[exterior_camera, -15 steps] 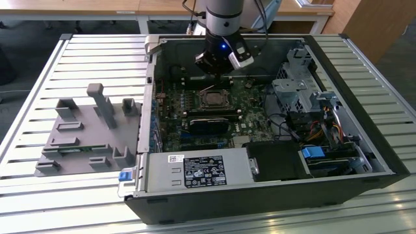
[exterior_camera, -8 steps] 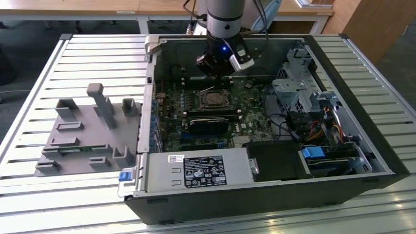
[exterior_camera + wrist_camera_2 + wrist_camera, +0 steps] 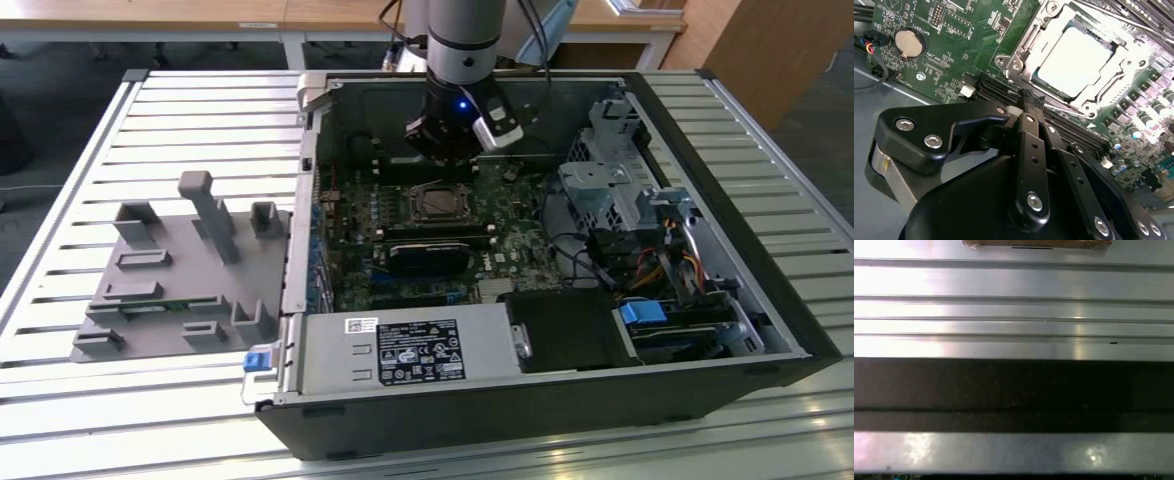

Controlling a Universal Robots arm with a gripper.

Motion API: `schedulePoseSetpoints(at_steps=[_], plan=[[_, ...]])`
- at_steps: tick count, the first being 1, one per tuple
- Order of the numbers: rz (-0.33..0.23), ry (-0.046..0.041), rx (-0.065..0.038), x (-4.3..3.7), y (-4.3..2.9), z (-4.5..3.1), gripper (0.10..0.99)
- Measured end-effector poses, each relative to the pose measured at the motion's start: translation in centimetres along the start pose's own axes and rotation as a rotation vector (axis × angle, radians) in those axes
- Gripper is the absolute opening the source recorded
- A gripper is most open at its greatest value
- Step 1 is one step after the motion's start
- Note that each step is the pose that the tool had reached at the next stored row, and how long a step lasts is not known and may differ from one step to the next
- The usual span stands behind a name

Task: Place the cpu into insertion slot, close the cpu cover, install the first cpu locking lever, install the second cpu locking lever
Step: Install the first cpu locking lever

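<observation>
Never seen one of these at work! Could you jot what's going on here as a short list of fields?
Setting: open computer case on a slatted metal table
Pincer: above the green board, beside the socket
Cpu: lying in the insertion slot
Cpu cover: down around the chip
Nearby: grey fixture block, silver power supply

Overall light: the exterior view was evenly bright, daylight-like, with soft shadows.
Case: its interior was dimmer, shaded by its walls.
Table: pale sheen lay on the slats.
Cpu: its metal top was blown out to white glare in the second wrist view.
Gripper: its near black parts were soft, slightly out of focus.
First wrist view: streaky glare crossed the metal ribs and detail was blurred.
</observation>
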State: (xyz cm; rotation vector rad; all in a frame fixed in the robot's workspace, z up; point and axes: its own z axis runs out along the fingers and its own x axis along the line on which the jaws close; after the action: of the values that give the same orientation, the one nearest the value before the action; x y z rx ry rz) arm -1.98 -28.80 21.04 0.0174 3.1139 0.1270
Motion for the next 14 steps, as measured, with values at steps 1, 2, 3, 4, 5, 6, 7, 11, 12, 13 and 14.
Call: schedulePoseSetpoints(at_steps=[1, 2, 3, 4, 5, 6, 7, 11, 12, 13, 14], plan=[[0.000, 0.0000, 0.001, -0.04, 0.00, 0.09, 0.106], [0.000, -0.0001, 0.002, -0.08, 0.00, 0.19, 0.106], [0.000, -0.0001, 0.004, -0.11, -0.01, 0.28, 0.106], [0.000, -0.0001, 0.006, -0.13, -0.01, 0.37, 0.106], [0.000, -0.0002, 0.008, -0.15, 0.00, 0.46, 0.106], [0.000, -0.0002, 0.011, -0.16, 0.00, 0.54, 0.106], [0.000, -0.0002, 0.013, -0.17, 0.00, 0.63, 0.106], [-0.001, -0.0003, 0.022, -0.17, -0.01, 0.93, 0.106], [-0.001, -0.0003, 0.024, -0.16, -0.01, 1.00, 0.106], [-0.001, -0.0003, 0.025, -0.16, 0.00, 1.06, 0.106], [-0.001, 0.0000, 0.027, -0.15, 0.00, 1.10, 0.106]])
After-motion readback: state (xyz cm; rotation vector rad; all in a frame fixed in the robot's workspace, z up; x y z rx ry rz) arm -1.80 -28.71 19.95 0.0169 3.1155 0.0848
